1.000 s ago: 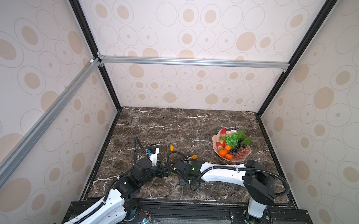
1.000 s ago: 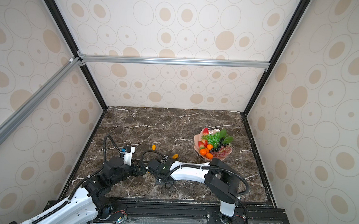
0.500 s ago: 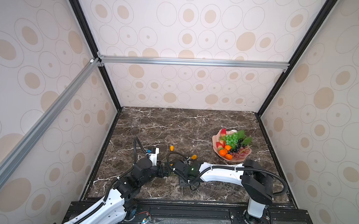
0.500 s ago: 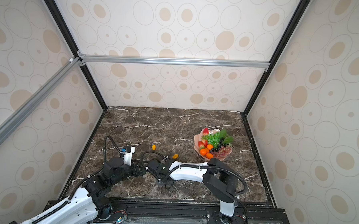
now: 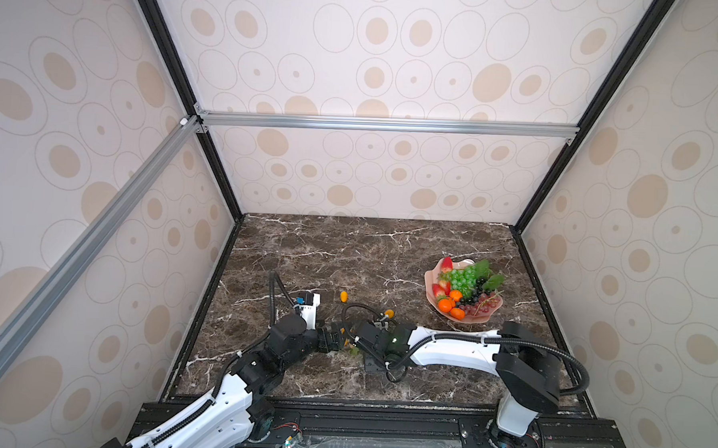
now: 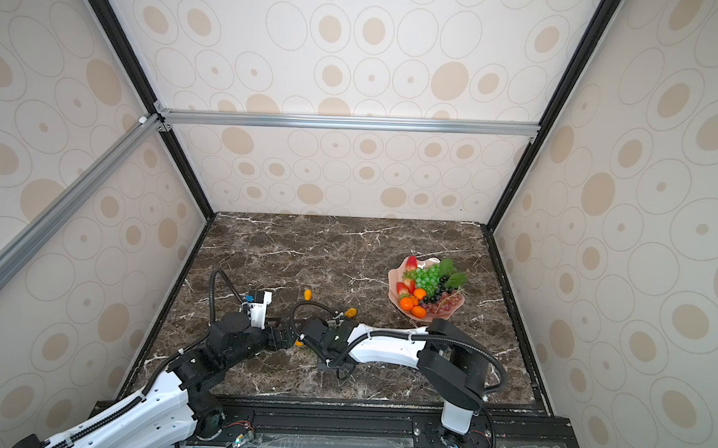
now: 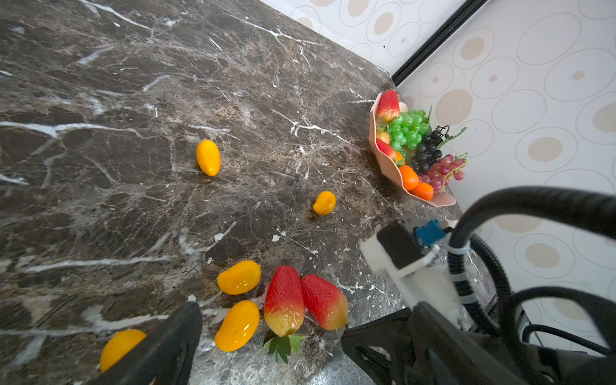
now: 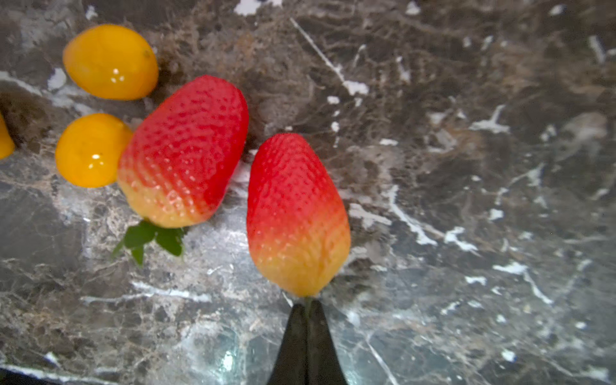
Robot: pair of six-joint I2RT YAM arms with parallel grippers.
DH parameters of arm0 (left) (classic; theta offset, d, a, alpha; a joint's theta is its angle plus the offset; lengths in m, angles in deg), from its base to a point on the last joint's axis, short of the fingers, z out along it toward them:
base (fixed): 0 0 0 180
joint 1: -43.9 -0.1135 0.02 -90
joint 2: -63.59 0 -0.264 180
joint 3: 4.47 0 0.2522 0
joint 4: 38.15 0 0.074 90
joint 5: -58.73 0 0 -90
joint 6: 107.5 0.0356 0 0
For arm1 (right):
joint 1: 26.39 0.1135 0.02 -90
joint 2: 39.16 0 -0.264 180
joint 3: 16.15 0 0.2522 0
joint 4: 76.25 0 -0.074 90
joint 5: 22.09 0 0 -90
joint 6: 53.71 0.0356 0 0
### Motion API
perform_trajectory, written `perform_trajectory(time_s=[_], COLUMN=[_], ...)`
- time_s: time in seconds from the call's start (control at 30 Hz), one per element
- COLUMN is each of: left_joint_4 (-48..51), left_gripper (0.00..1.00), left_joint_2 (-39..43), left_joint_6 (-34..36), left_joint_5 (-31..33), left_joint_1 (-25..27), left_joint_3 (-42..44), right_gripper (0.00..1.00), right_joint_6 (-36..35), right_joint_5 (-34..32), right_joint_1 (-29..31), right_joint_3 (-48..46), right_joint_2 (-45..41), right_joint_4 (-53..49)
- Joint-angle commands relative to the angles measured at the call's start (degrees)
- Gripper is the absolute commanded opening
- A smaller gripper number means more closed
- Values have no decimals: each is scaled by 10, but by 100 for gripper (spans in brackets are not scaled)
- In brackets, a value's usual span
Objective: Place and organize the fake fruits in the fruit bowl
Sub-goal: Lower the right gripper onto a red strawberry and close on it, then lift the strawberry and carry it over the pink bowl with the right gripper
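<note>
Fake fruits [image 7: 237, 325], loose lot, plastic.

Location: near part of the surface [image 7: 133, 100], between my two arms and well apart from the bowl [image 7: 388, 166].

Contents:
- Two strawberries lying side by side, one with a leaf tuft [image 8: 183, 150] and one showing none [image 8: 296, 213].
- Five yellow ovals [image 7: 239, 277], three just beside the strawberries and two farther out.

Already in the bowl: green grapes [image 7: 408, 130], dark and red grapes, oranges [image 7: 408, 177] and more strawberries.

Right fingers [image 8: 293, 333]: pressed together at the stalk end of the leafless strawberry. I cannot tell whether any stalk is caught between them.

Left fingers [image 7: 166, 346]: spread wide, straddling the cluster and holding nothing.

Handling, my estimate: light, stiff and hollow.
- The ovals look glossy and slippery and are likely to roll or squirt from a pinch, so I would take them across the short middle.
- The strawberries' dimpled skin should give better purchase. I would grip across the widest part, since a stalk pinch could slip.
</note>
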Motion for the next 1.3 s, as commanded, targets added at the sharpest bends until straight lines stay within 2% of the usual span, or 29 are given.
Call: perform_trajectory(time_s=[0.0,0.13,0.33,0.6,0.97,1.27], left_joint_4=[-47,-85,-140,-204,-282,-315], left_gripper=[99,99,99,99,99,99], left_joint_2=[-17,-46,-82,-130,-259,-379], left_joint_6=[9,13,14,9,27,30], left_joint_5=[-12,-29,-47,-51,-60,-78], left_joint_1=[-4,-3,0,11,31,55], left_joint_3=[-9,-13,-16,-25,-114,-196], right_gripper=[0,0,0,0,0,0], right_joint_6=[13,-2,-68,-224,-391,-455], right_joint_5=[-21,-29,-34,-6,-6,55], right_joint_1=[-6,-9,-24,-80,-241,-374], right_joint_3=[-34,-62,-102,-111,-94,-56], right_joint_2=[-50,-78,-116,-185,-314,-289], right_joint_4=[34,41,67,57,-30,-70])
